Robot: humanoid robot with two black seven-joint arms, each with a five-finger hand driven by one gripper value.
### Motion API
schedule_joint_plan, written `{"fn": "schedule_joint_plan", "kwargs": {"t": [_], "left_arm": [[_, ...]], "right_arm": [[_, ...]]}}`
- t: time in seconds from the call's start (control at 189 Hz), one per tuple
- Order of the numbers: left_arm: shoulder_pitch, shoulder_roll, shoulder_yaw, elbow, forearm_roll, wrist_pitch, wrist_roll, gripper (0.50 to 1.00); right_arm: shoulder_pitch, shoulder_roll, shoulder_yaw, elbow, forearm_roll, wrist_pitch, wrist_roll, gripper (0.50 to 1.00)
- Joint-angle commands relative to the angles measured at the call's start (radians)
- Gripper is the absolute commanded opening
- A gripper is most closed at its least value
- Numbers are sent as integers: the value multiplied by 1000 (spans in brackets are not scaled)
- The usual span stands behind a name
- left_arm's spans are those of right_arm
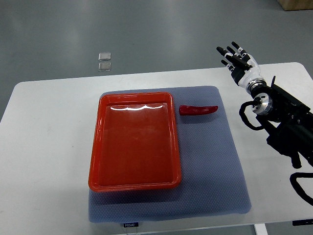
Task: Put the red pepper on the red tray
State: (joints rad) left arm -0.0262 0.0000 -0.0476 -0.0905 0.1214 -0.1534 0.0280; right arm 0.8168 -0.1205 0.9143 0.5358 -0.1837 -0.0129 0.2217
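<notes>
A red pepper (pixel 197 109) lies on the blue-grey mat (pixel 210 161), just right of the red tray's upper right corner. The red tray (pixel 96 147) sits on the mat's left half and holds nothing. My right hand (pixel 236 58) hovers over the table's far right part, up and to the right of the pepper, with its fingers spread and nothing in them. Its black arm runs in from the right edge. The left arm does not show.
The mat lies on a white table (pixel 44 147) with rounded corners. Two small clear squares (pixel 104 61) lie on the grey floor beyond the table's far edge. A cardboard box corner (pixel 296 4) shows at the top right.
</notes>
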Motion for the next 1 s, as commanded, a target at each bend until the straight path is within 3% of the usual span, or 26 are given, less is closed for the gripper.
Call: {"fn": "schedule_joint_plan", "kwargs": {"t": [0.0, 0.365, 0.561, 0.662, 0.826, 0.995], "left_arm": [[0, 0, 0, 0, 0, 0, 0, 1000], [0, 0, 0, 0, 0, 0, 0, 1000], [0, 0, 0, 0, 0, 0, 1, 1000], [0, 0, 0, 0, 0, 0, 0, 1000], [0, 0, 0, 0, 0, 0, 0, 1000], [0, 0, 0, 0, 0, 0, 1, 1000]], "right_arm": [[7, -13, -2, 13, -5, 4, -1, 915], [19, -65, -78, 53, -46, -1, -1, 915], [71, -137, -259, 133, -252, 11, -10, 915], [122, -186, -374, 193, -433, 57, -12, 915], [205, -229, -502, 201, -626, 126, -16, 915], [275, -274, -614, 305, -755, 220, -87, 913]]}}
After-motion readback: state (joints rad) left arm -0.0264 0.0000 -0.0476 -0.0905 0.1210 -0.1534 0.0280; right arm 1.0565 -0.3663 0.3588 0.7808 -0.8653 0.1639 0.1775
